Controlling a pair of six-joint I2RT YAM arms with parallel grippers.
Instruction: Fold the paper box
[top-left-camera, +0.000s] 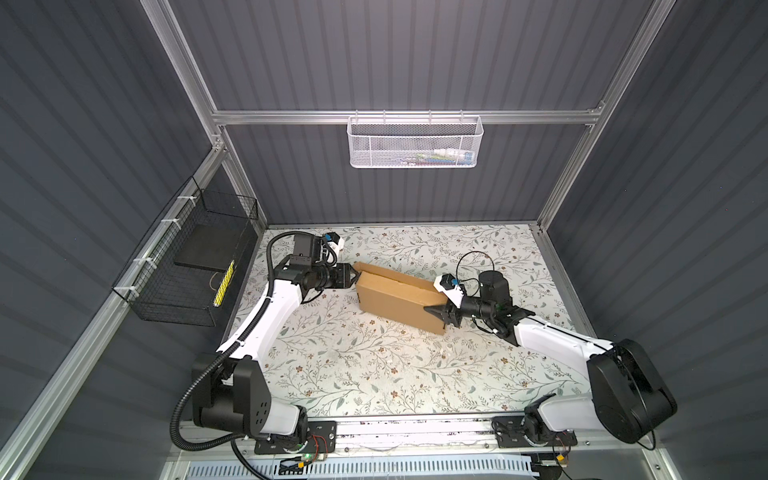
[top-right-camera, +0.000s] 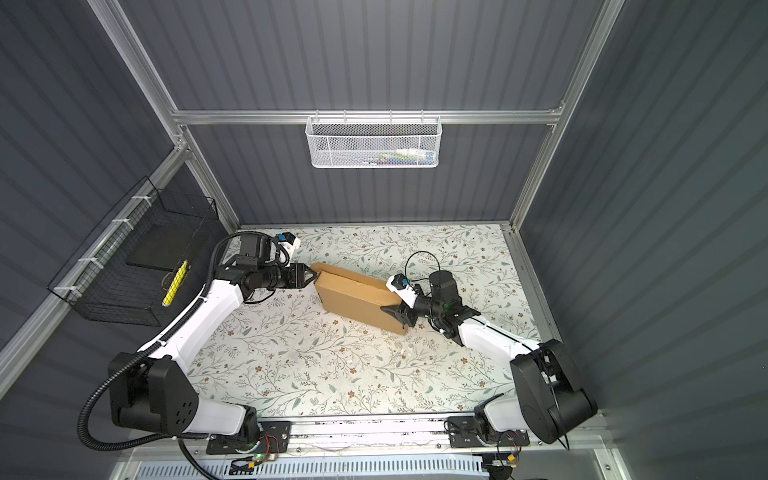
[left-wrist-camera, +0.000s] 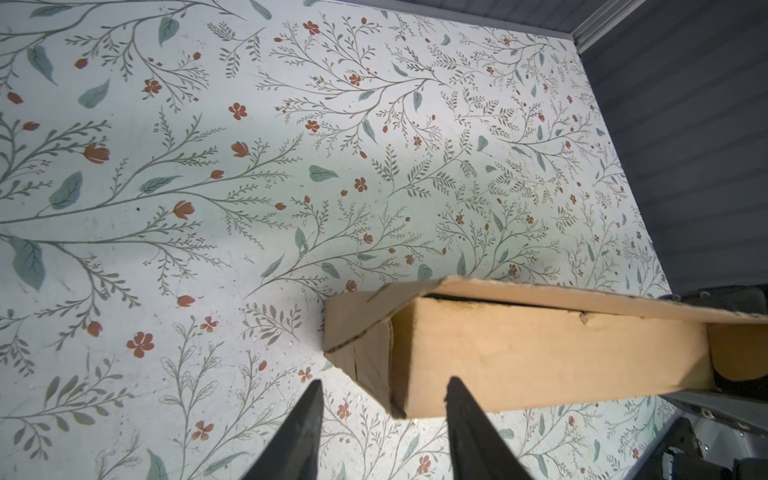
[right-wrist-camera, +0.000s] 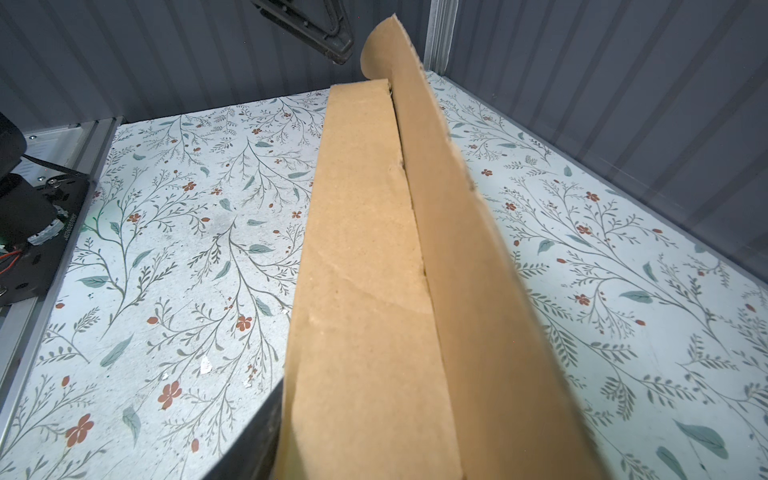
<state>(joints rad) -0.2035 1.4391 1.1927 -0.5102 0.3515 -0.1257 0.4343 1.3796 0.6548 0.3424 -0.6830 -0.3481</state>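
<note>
Front rail (top-left-camera: 415, 430), then floral table (top-left-camera: 374, 374) with the paper box (top-left-camera: 399, 301) near its middle.
Left gripper (top-left-camera: 356, 277) spread at the box's corner, right gripper (top-left-camera: 428, 310) pinching its other end; behind, grey ribbed walls (top-left-camera: 415, 62) and a white basket (top-left-camera: 415, 141).

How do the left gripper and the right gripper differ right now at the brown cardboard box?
The left gripper is open, jaws apart at the left end of the brown cardboard box; the right gripper is closed on its right end. The left holds nothing; the right apparently grips cardboard. Both are black, pointed and aimed at the box.
</note>
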